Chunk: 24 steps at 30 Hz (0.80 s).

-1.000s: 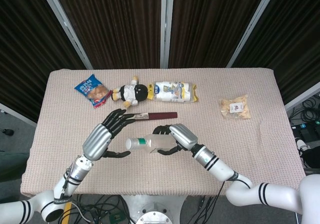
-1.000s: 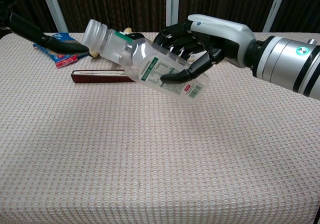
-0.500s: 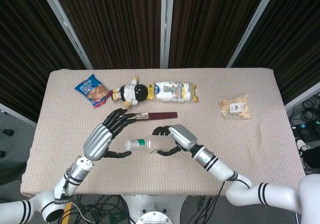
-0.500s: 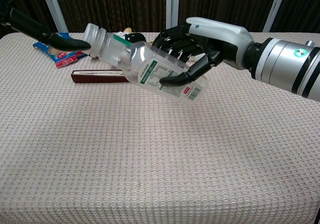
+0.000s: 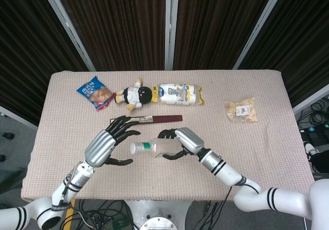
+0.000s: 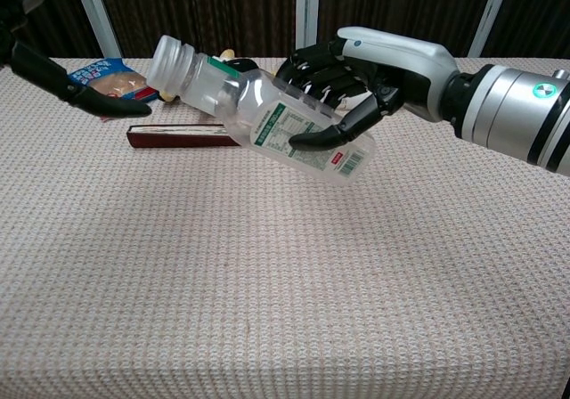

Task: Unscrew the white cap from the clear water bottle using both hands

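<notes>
Right hand [image 6: 356, 87] wraps the bottle [image 6: 267, 118] mid-body above the tabletop; it looks empty, light, crushable. Left hand [image 5: 105, 145], fingers spread and empty, should pinch the cap [image 6: 165, 61].

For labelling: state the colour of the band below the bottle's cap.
Green, clearest in the chest view: band on the bottle.

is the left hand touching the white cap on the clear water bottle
No, the left hand sits apart from the white cap of the clear water bottle.
</notes>
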{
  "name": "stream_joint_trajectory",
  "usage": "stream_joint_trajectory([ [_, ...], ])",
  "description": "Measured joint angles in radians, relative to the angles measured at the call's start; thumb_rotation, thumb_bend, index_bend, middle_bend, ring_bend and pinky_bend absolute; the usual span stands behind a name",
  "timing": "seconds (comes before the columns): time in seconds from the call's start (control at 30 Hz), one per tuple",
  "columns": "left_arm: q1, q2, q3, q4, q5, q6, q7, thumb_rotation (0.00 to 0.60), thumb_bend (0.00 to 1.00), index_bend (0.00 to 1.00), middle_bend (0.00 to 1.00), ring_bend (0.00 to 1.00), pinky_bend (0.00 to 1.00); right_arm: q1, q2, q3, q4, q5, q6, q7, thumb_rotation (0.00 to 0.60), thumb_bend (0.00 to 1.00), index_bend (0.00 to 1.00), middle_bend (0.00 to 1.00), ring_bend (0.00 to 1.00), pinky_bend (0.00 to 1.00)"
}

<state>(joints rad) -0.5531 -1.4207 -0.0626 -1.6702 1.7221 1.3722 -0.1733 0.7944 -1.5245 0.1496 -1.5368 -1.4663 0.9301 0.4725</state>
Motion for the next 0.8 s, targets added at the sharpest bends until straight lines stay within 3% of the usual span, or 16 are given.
stream_joint_trajectory([
  [0.47, -0.009, 0.032, 0.014, -0.013, 0.007, -0.028, -0.012, 0.6, 0.29, 0.31, 0.09, 0.04, 0.06, 0.005, -0.001, -0.001, 0.004, -0.003, -0.004, 0.012, 0.6, 0.38, 0.55, 0.51, 0.4, 0.55],
  [0.8, -0.009, 0.032, 0.015, -0.013, 0.01, -0.026, -0.019, 0.6, 0.31, 0.33, 0.09, 0.04, 0.06, 0.006, 0.002, -0.003, 0.007, -0.01, -0.001, 0.026, 0.6, 0.38, 0.55, 0.51, 0.4, 0.55],
])
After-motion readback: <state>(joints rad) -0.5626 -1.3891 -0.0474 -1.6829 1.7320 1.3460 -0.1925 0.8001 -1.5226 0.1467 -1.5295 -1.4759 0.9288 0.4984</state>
